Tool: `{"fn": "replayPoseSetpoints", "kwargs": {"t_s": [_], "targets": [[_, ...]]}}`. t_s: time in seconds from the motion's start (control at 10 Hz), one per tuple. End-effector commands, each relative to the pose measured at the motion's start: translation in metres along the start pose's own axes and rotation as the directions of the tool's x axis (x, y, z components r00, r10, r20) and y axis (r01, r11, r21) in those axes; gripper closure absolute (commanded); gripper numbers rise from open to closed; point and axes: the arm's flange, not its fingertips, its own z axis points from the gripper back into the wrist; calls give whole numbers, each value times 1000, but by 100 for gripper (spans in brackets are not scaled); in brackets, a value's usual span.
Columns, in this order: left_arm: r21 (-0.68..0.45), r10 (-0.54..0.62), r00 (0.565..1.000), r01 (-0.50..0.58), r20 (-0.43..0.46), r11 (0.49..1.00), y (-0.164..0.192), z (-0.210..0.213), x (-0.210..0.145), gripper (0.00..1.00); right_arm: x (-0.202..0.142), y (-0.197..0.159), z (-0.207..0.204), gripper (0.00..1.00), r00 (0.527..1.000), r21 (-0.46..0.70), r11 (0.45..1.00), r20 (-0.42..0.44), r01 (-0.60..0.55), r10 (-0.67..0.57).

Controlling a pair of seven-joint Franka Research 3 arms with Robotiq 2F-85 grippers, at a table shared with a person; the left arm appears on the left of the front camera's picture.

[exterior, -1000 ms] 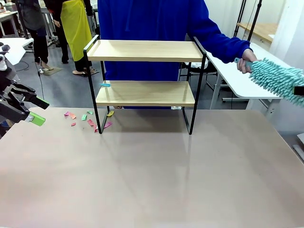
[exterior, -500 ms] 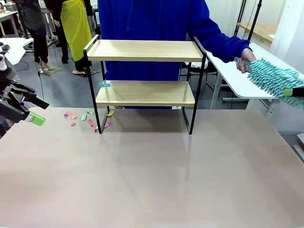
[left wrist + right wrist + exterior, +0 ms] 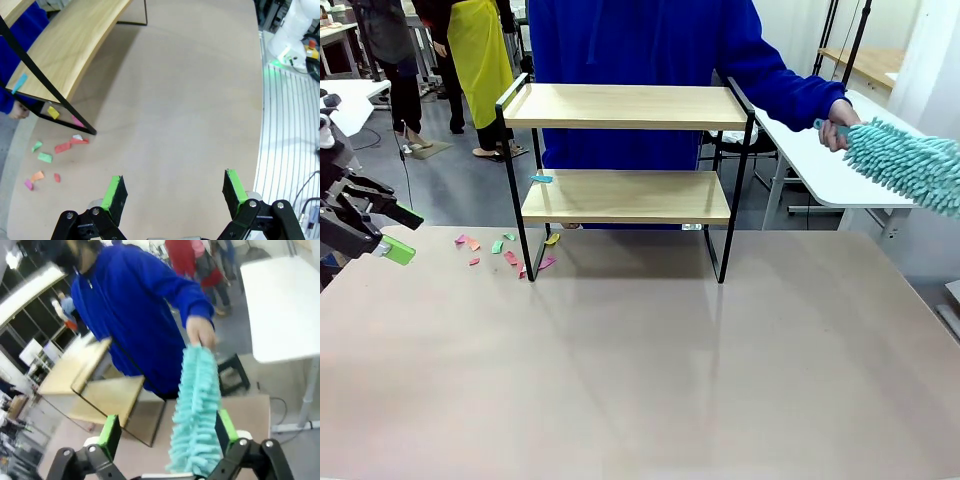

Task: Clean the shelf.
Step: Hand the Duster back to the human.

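Observation:
The shelf (image 3: 625,160) stands at the table's far middle, both wooden boards bare except for a teal scrap (image 3: 541,179) at the lower board's left edge. Several coloured paper scraps (image 3: 505,250) lie on the table by its left legs. A person in blue holds a fluffy teal duster (image 3: 905,160) out to the right by its handle. In the right wrist view the duster (image 3: 197,415) hangs between the spread fingers of my right gripper (image 3: 167,432), which is open. My left gripper (image 3: 405,233) hovers open at the table's left edge, well short of the scraps (image 3: 50,157).
A white side table (image 3: 830,170) stands behind the duster at the right. The person's hand (image 3: 201,332) grips the duster's handle. The near half of the beige table (image 3: 640,380) is bare. Other people stand far back left.
The person's duster has lifted slightly, and the green pad tip seen at the right edge has left the front view. The left arm has not moved.

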Motion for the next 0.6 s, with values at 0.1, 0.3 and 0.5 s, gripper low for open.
{"fn": "replayPoseSetpoints", "kwargs": {"t_s": [0.1,0.3,0.5], "targets": [[-8,-8,1000,8,30,1000,1,-1,1,0,39,-19,32,0,981,71,988,129,136,-144],[-8,-8,1000,8,30,1000,1,-1,1,0,44,-34,44,0,966,114,975,155,189,-206],[-8,-8,1000,8,30,1000,1,-1,1,0,44,-26,48,0,974,71,986,156,153,-163]]}}
